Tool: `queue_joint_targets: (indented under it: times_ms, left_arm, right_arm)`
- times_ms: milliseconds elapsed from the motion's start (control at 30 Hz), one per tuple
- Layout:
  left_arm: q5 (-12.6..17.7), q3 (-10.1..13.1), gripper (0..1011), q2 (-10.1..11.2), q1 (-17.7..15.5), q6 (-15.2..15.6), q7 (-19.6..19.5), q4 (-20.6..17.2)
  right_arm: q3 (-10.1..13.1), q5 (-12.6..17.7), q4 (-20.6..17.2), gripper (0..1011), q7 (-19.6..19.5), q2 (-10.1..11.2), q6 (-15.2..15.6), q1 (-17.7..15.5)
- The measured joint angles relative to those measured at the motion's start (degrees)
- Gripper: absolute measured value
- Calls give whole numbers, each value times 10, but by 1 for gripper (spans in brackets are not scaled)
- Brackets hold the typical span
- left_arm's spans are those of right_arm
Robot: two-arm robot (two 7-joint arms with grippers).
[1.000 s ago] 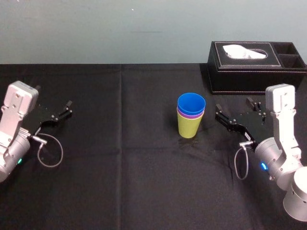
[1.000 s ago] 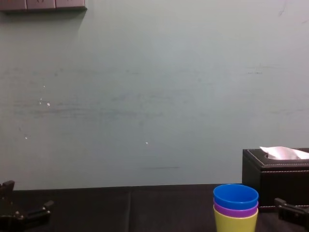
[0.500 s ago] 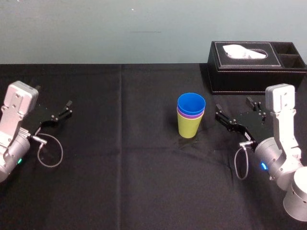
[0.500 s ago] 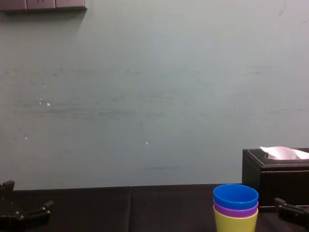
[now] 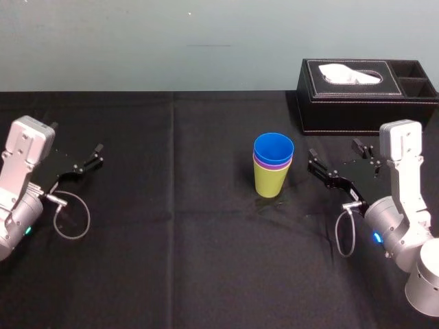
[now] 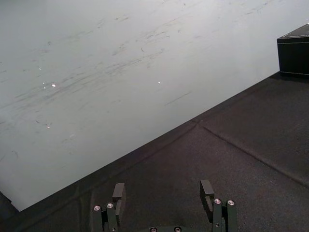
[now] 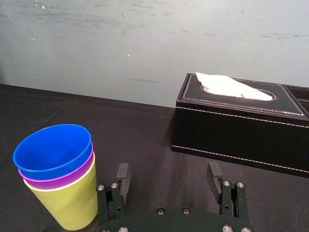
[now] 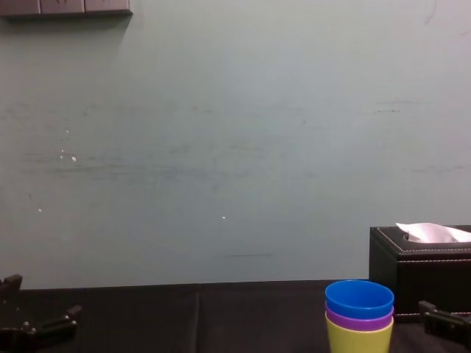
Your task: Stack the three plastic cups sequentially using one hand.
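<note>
Spread, empty right gripper (image 5: 333, 149) sits just right of the upright three-cup stack (image 5: 272, 166) — left gripper (image 5: 75, 139), spread too, lies well left.

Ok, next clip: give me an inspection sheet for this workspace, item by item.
Surface: black cloth, creased along its folds.
Job's things: blue cup nested in purple cup, which is nested in yellow-green cup; the stack stands upright, mid-table.
Clutter: tissue box at the far right, apart from the stack.
Grippers: right gripper beside the stack on its right, jaws open, touching nothing; left gripper parked at the far left, jaws open.
Cables: left cable loop by the left wrist; right cable loop by the right wrist.
Surroundings: plain wall behind the table.
</note>
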Motion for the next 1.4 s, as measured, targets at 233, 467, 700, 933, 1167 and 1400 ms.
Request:
queue_joint_targets:
  times_ms: [233, 467, 700, 933, 1167, 1400]
  left_arm:
    - [0, 0, 1011, 0, 0, 0, 0, 0]
    - [0, 0, 1011, 0, 0, 0, 0, 0]
    - [0, 0, 1011, 0, 0, 0, 0, 0]
    - [0, 0, 1011, 0, 0, 0, 0, 0]
    - [0, 0, 1011, 0, 0, 0, 0, 0]
    - [0, 0, 1011, 0, 0, 0, 0, 0]
  right_arm:
    - [0, 0, 0, 1000, 0, 0, 0, 0]
    - [0, 0, 0, 1000, 0, 0, 0, 0]
    - [0, 0, 0, 1000, 0, 0, 0, 0]
    - [0, 0, 0, 1000, 0, 0, 0, 0]
    - [0, 0, 0, 1000, 0, 0, 0, 0]
    - [0, 0, 0, 1000, 0, 0, 0, 0]
